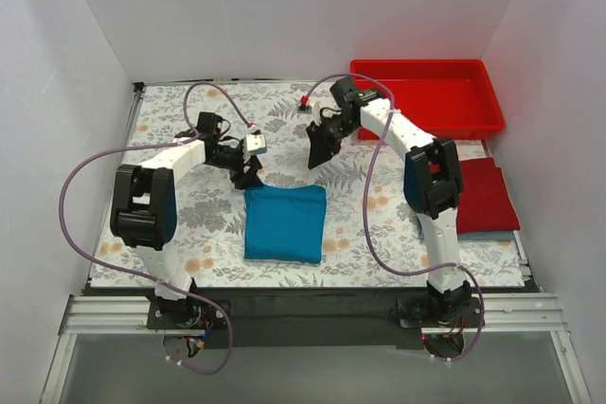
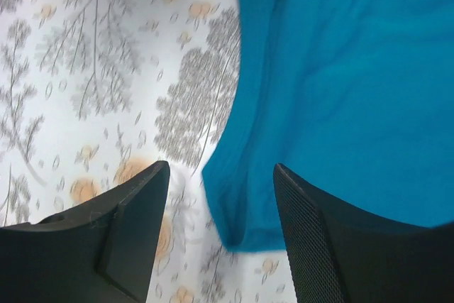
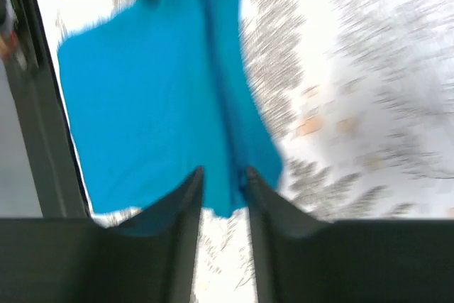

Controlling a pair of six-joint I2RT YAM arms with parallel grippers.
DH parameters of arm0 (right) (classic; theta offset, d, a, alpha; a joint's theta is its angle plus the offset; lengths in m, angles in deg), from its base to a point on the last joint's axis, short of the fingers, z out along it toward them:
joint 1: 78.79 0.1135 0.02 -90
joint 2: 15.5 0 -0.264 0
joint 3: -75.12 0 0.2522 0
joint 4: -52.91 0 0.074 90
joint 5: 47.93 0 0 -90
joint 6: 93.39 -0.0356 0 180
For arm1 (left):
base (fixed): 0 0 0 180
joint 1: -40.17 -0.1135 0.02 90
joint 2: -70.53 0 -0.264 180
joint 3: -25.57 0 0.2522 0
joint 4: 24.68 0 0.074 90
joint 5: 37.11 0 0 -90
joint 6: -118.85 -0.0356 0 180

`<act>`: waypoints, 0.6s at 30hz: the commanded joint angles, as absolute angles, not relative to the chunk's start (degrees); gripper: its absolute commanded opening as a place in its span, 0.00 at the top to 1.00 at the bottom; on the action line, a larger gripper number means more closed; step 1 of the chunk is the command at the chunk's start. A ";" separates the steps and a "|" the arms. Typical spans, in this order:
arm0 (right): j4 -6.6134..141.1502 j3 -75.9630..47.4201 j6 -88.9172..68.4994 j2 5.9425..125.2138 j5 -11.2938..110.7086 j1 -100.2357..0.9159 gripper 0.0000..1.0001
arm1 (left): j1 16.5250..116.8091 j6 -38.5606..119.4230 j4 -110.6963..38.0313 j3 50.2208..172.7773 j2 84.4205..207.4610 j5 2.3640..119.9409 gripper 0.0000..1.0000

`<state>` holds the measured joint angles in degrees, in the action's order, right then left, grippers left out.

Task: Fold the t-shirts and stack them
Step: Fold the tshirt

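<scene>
A teal-blue t-shirt [image 1: 284,222] lies folded into a rectangle in the middle of the table. My left gripper [image 1: 248,175] is at its far left corner. In the left wrist view the gripper [image 2: 221,175] is partly open, with that corner of the teal shirt [image 2: 340,90] lying on the table between the fingers. My right gripper [image 1: 317,153] hovers above the table just beyond the shirt's far right corner. In the blurred right wrist view its jaws [image 3: 223,173] stand slightly apart and empty, with the teal shirt [image 3: 149,90] beyond them. A folded red t-shirt [image 1: 485,194] lies at the right on a bluish one [image 1: 478,235].
A rigid red plastic tray [image 1: 431,120] stands at the back right. The table has a floral cloth [image 1: 180,224]. White walls close in the left, back and right. Purple cables loop beside both arms.
</scene>
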<state>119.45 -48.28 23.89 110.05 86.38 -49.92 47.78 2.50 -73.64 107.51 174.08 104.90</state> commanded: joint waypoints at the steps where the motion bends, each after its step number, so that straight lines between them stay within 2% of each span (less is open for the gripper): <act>1: 117.93 -55.09 11.83 115.09 94.36 -53.12 0.69 | 51.76 5.82 -71.23 106.14 170.73 109.05 0.41; 2: 115.56 -53.87 10.33 115.02 93.75 -53.12 0.80 | 53.42 6.52 -69.04 105.60 170.82 108.27 0.41; 5: 108.52 -50.35 4.27 114.49 94.36 -53.04 0.90 | 55.98 9.33 -65.52 104.46 172.04 107.47 0.41; 11: 98.41 -47.90 -5.14 115.72 96.73 -53.12 0.91 | 58.97 11.36 -63.93 106.04 175.65 106.41 0.41; 18: 93.57 -44.03 -9.11 117.56 98.67 -52.60 0.91 | 60.47 9.96 -64.54 105.51 178.02 104.84 0.49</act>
